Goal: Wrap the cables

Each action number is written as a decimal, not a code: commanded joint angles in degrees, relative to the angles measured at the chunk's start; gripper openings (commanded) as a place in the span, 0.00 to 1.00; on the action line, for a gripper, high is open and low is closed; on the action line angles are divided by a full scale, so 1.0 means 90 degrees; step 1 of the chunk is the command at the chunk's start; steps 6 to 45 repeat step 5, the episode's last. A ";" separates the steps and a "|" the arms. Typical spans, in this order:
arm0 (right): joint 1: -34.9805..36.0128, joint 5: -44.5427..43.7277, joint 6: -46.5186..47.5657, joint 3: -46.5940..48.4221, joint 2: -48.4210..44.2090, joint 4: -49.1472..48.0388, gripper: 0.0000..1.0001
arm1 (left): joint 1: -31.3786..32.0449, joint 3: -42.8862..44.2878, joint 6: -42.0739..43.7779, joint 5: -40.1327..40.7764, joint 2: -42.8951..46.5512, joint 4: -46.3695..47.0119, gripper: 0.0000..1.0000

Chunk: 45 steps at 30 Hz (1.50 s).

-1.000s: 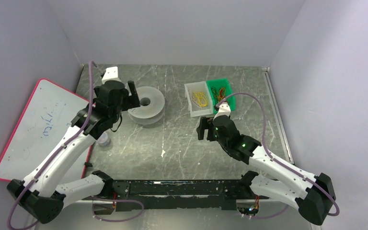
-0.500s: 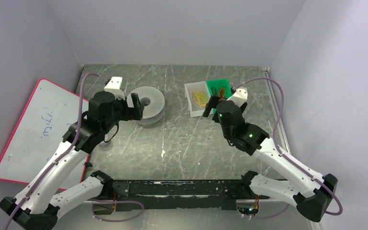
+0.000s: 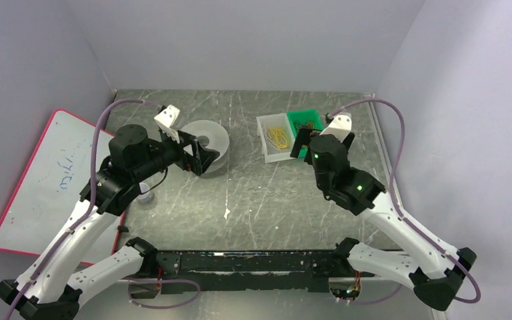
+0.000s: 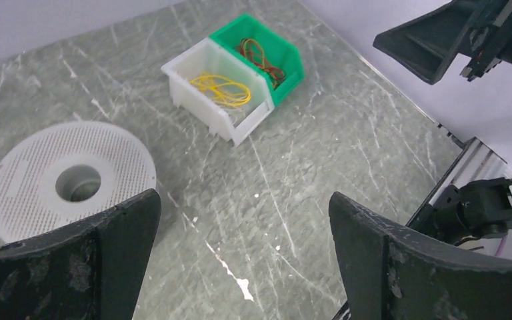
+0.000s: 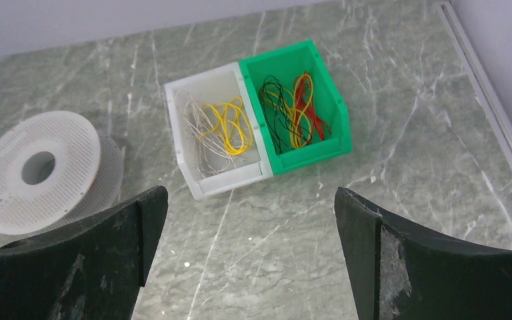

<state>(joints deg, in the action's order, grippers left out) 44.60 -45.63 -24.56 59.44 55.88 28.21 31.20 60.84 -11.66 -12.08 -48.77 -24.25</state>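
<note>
Your left gripper (image 4: 240, 257) and right gripper (image 5: 253, 260) gape empty; the cables (image 5: 225, 127) look limp, light: pinch a loop mid-bundle.

Under the right gripper (image 5: 248, 213), the table (image 5: 407, 200) looks like smooth grey stone. Ahead, the white bin (image 5: 230, 187) and green bin (image 5: 313, 157) are smooth plastic. The spool (image 5: 73, 153) is dotted, dull plastic.

From above, my left gripper (image 3: 198, 155) covers the near side of the perforated spool (image 3: 215, 135). My right gripper (image 3: 317, 137) hides the near edge of the green bin (image 3: 307, 118). My left arm hides at most an edge of a small round object (image 3: 145, 197), and I cannot tell what it is. The whiteboard's (image 3: 47, 180) blue writing is too small to read. In both wrist views my fingers (image 4: 67, 267) run off the bottom edge.
</note>
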 commanded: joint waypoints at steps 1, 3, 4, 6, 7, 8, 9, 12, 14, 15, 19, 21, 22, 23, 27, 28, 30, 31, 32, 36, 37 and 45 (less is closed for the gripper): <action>-0.0024 0.0361 0.0799 -0.0163 -0.0639 -0.0556 1.00 | -0.0032 0.0012 0.0377 -0.0738 -0.0022 0.0541 1.00; -0.0023 0.1023 0.1216 -0.0372 -0.0888 -0.0810 1.00 | -0.0029 -0.0258 0.0332 -0.0660 0.0043 0.0784 0.99; -0.0021 0.1059 0.1249 -0.0421 -0.0928 -0.0883 1.00 | -0.0029 -0.0349 0.0343 -0.0667 0.0063 0.0853 1.00; -0.0023 0.0923 0.1187 -0.0419 -0.0906 -0.0941 1.00 | -0.0029 -0.0424 0.0353 -0.0676 0.0083 0.0887 0.99; -0.0023 0.0923 0.1187 -0.0419 -0.0906 -0.0941 1.00 | -0.0029 -0.0424 0.0353 -0.0676 0.0083 0.0887 0.99; -0.0023 0.0923 0.1187 -0.0419 -0.0906 -0.0941 1.00 | -0.0029 -0.0424 0.0353 -0.0676 0.0083 0.0887 0.99; -0.0023 0.0923 0.1187 -0.0419 -0.0906 -0.0941 1.00 | -0.0029 -0.0424 0.0353 -0.0676 0.0083 0.0887 0.99; -0.0023 0.0923 0.1187 -0.0419 -0.0906 -0.0941 1.00 | -0.0029 -0.0424 0.0353 -0.0676 0.0083 0.0887 0.99; -0.0023 0.0923 0.1187 -0.0419 -0.0906 -0.0941 1.00 | -0.0029 -0.0424 0.0353 -0.0676 0.0083 0.0887 0.99; -0.0023 0.0923 0.1187 -0.0419 -0.0906 -0.0941 1.00 | -0.0029 -0.0424 0.0353 -0.0676 0.0083 0.0887 0.99; -0.0023 0.0923 0.1187 -0.0419 -0.0906 -0.0941 1.00 | -0.0029 -0.0424 0.0353 -0.0676 0.0083 0.0887 0.99; -0.0023 0.0923 0.1187 -0.0419 -0.0906 -0.0941 1.00 | -0.0029 -0.0424 0.0353 -0.0676 0.0083 0.0887 0.99; -0.0023 0.0923 0.1187 -0.0419 -0.0906 -0.0941 1.00 | -0.0029 -0.0424 0.0353 -0.0676 0.0083 0.0887 0.99; -0.0023 0.0923 0.1187 -0.0419 -0.0906 -0.0941 1.00 | -0.0029 -0.0424 0.0353 -0.0676 0.0083 0.0887 0.99; -0.0023 0.0923 0.1187 -0.0419 -0.0906 -0.0941 1.00 | -0.0029 -0.0424 0.0353 -0.0676 0.0083 0.0887 0.99; -0.0023 0.0923 0.1187 -0.0419 -0.0906 -0.0941 1.00 | -0.0029 -0.0424 0.0353 -0.0676 0.0083 0.0887 0.99; -0.0023 0.0923 0.1187 -0.0419 -0.0906 -0.0941 1.00 | -0.0029 -0.0424 0.0353 -0.0676 0.0083 0.0887 0.99; -0.0023 0.0923 0.1187 -0.0419 -0.0906 -0.0941 1.00 | -0.0029 -0.0424 0.0353 -0.0676 0.0083 0.0887 0.99; -0.0023 0.0923 0.1187 -0.0419 -0.0906 -0.0941 1.00 | -0.0029 -0.0424 0.0353 -0.0676 0.0083 0.0887 0.99; -0.0023 0.0923 0.1187 -0.0419 -0.0906 -0.0941 1.00 | -0.0029 -0.0424 0.0353 -0.0676 0.0083 0.0887 0.99; -0.0023 0.0923 0.1187 -0.0419 -0.0906 -0.0941 1.00 | -0.0029 -0.0424 0.0353 -0.0676 0.0083 0.0887 0.99; -0.0023 0.0923 0.1187 -0.0419 -0.0906 -0.0941 1.00 | -0.0029 -0.0424 0.0353 -0.0676 0.0083 0.0887 0.99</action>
